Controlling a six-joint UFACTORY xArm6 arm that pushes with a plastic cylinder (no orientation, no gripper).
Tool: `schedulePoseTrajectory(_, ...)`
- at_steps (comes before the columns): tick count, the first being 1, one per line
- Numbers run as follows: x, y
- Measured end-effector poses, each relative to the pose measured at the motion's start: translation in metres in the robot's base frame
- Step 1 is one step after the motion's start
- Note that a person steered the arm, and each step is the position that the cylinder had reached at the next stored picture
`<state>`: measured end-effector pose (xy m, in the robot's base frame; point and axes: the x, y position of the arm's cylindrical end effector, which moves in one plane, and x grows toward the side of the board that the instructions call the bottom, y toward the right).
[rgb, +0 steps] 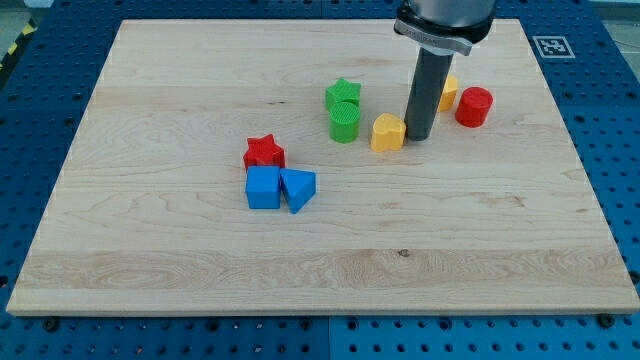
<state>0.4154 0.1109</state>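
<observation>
My tool is a plain dark rod with nothing to open or close and nothing held; my tip (419, 136) rests on the wooden surface (180, 240) just beside the yellow heart block (387, 131), on that block's right in the view — touching or a hair apart, I cannot tell. Behind the rod, partly hidden, sits another yellow block (448, 92), with a red cylinder (473, 106) to its right. Left of the heart stand a green cylinder (344, 122) and a green star (342, 95). Well apart toward the view's lower left — a red star (263, 152), a blue cube (263, 187) and a blue triangle (298, 189).
</observation>
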Motion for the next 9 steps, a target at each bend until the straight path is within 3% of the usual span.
schedulePoseTrajectory(2,0.035,0.017)
schedulePoseTrajectory(6,0.034,0.081)
schedulePoseTrajectory(7,0.033,0.130)
schedulePoseTrajectory(9,0.033,0.167)
